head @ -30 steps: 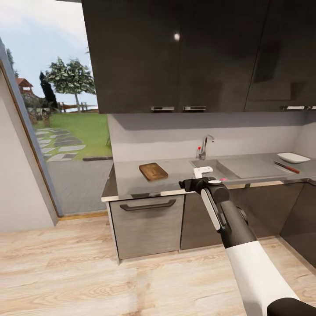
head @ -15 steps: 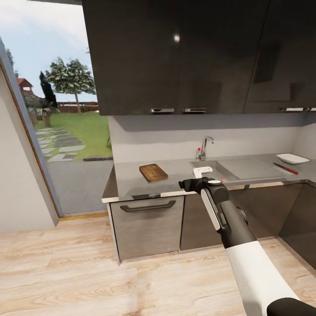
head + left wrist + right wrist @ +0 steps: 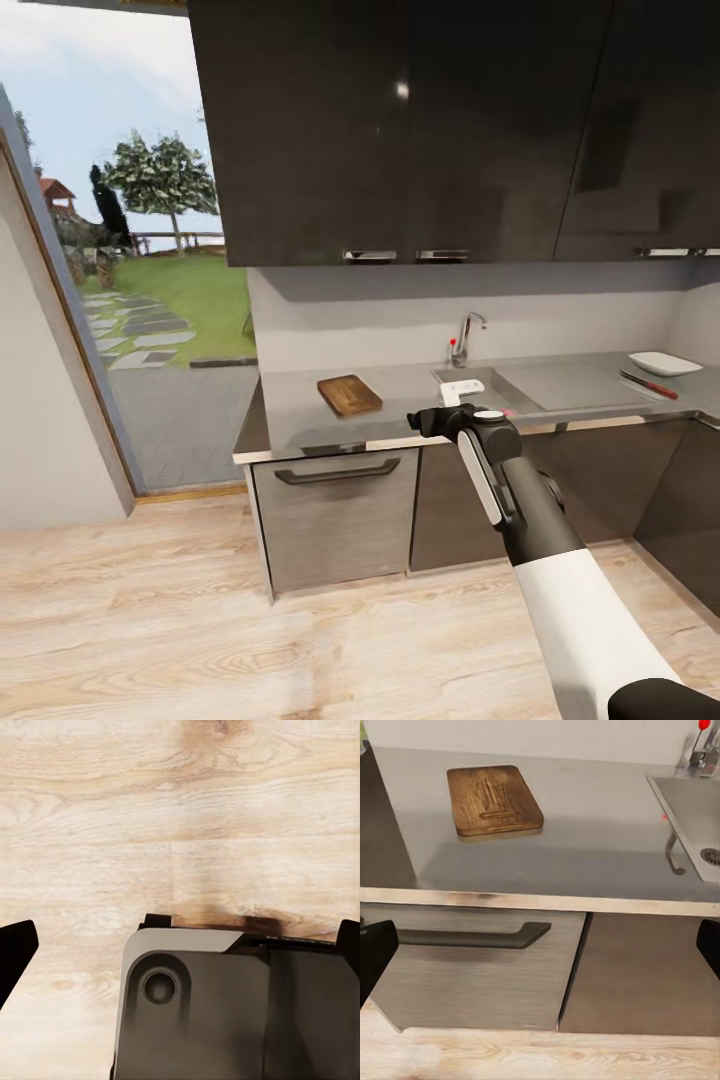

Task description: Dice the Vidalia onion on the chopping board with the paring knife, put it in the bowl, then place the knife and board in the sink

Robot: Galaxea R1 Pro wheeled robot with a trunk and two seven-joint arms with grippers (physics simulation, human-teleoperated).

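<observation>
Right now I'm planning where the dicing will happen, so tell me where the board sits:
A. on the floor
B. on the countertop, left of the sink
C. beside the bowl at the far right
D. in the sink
B: the board lies flat on the countertop, left of the sink in the head view, while the bowl and knife sit far to the right.

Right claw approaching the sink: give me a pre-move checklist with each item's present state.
1. Right claw empty, fingers spread: ok.
2. Vidalia onion located in the sink: ok, a pink speck shows beside the arm.
3. Chopping board flat on the countertop, nothing on it: ok.
4. Paring knife beside the bowl: ok.
5. Claw over the basin: not ok, it hangs in front of the counter edge.
6. Left claw open, over floor: ok.
</observation>
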